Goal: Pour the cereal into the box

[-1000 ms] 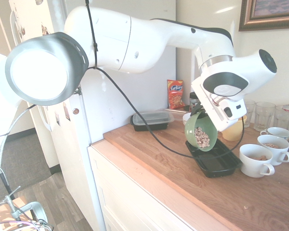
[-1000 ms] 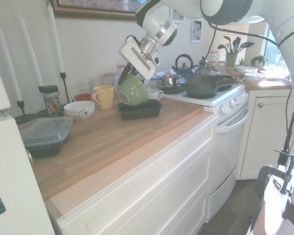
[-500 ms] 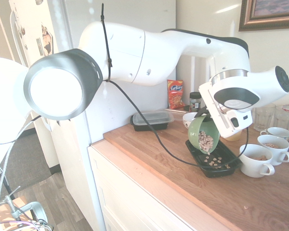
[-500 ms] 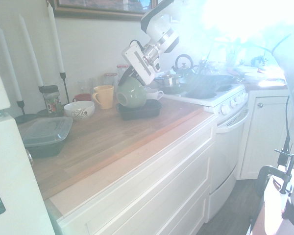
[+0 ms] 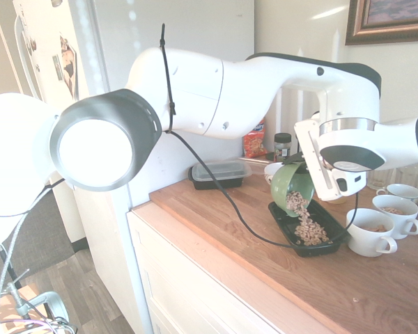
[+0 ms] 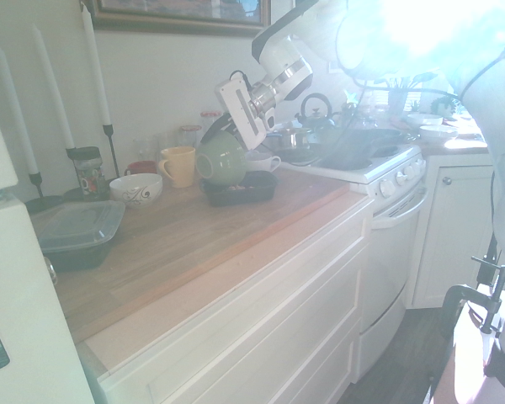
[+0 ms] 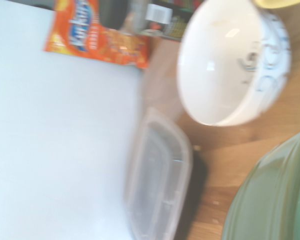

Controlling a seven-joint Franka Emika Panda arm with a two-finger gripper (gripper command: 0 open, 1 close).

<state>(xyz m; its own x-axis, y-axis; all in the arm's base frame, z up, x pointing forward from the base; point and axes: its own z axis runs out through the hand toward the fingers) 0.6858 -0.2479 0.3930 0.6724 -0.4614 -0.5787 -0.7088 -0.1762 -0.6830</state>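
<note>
My gripper (image 5: 301,165) is shut on the rim of a green cup (image 5: 291,185), which it holds tipped steeply, mouth down, over the box. The cereal (image 5: 297,203), small light-brown rings, spills from the cup's mouth and lies in a pile (image 5: 308,230) inside the box (image 5: 281,214), a shallow black tray on the wooden counter. From the other side the gripper (image 6: 218,129) grips the green cup (image 6: 221,160) just above the box (image 6: 244,191). The wrist view shows only part of the green cup (image 7: 275,200).
White cups (image 5: 370,234) stand right of the box, with glasses behind them. A lidded black container (image 5: 219,172), an orange snack packet (image 5: 253,142), a white bowl (image 6: 136,188) and a yellow mug (image 6: 178,164) sit along the counter. The stove (image 6: 353,160) adjoins the counter.
The cup has tipped further, mouth downward. The cereal that was inside it a second ago has poured out, and a pile has grown in the box.
</note>
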